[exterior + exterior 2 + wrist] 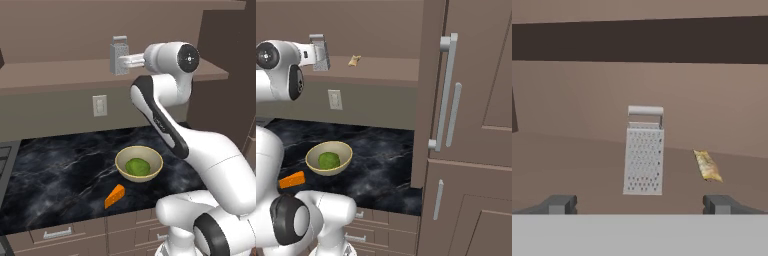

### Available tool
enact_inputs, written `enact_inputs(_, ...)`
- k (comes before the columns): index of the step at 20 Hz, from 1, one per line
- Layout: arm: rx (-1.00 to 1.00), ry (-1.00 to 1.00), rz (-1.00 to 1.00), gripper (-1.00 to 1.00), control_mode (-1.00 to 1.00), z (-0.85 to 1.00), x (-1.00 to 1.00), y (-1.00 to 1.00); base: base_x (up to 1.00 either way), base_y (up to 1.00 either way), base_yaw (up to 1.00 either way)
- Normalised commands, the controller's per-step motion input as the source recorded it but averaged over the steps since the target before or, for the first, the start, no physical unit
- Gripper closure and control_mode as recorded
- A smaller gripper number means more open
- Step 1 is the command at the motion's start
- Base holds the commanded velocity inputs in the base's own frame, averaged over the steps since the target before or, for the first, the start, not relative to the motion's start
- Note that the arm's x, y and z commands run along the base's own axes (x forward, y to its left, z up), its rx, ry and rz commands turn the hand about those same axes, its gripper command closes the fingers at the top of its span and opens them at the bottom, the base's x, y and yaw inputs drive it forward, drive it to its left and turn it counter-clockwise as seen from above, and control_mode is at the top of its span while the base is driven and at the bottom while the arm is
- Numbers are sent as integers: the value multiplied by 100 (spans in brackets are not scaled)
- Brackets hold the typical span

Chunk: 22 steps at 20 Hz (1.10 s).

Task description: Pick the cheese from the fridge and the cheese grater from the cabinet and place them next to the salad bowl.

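The grey cheese grater (pixel 119 56) (pixel 319 52) (pixel 644 160) stands upright on the brown shelf board of the cabinet (pixel 60 77) (pixel 386 70) (pixel 567 165). My gripper (pixel 125 61) (pixel 312 55) (pixel 641 204) is level with it and a little short of it, open, with the grater centred ahead between the fingertips and nothing held. On the black counter below, the orange cheese (pixel 115 196) (pixel 292 180) lies just in front of the cream salad bowl (pixel 156 159) (pixel 347 150). The fridge stands just right of the counter.
A small tan scrap (pixel 354 60) (pixel 707 166) lies on the shelf to the grater's right. A wall outlet (pixel 100 105) (pixel 334 99) sits under the shelf. A tall dark panelled column (pixel 471 125) bounds the counter (pixel 60 165) on the right.
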Motion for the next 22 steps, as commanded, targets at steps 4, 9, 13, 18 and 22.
enact_inputs(4, 0, 0, 0, -100, -100, 0, 35, 0, 0, 0, 0)
enact_inputs(9, 0, 1, 0, -100, -100, 0, 33, 4, 0, 0, 0)
enact_inputs(13, 0, 2, 0, -100, -100, 0, 27, 4, 0, 0, 0)
enact_inputs(18, 0, 3, 0, -100, -100, 0, 27, 4, 0, 0, 0)
enact_inputs(22, 0, 1, 0, -100, -100, 0, 20, 0, 0, 0, 0)
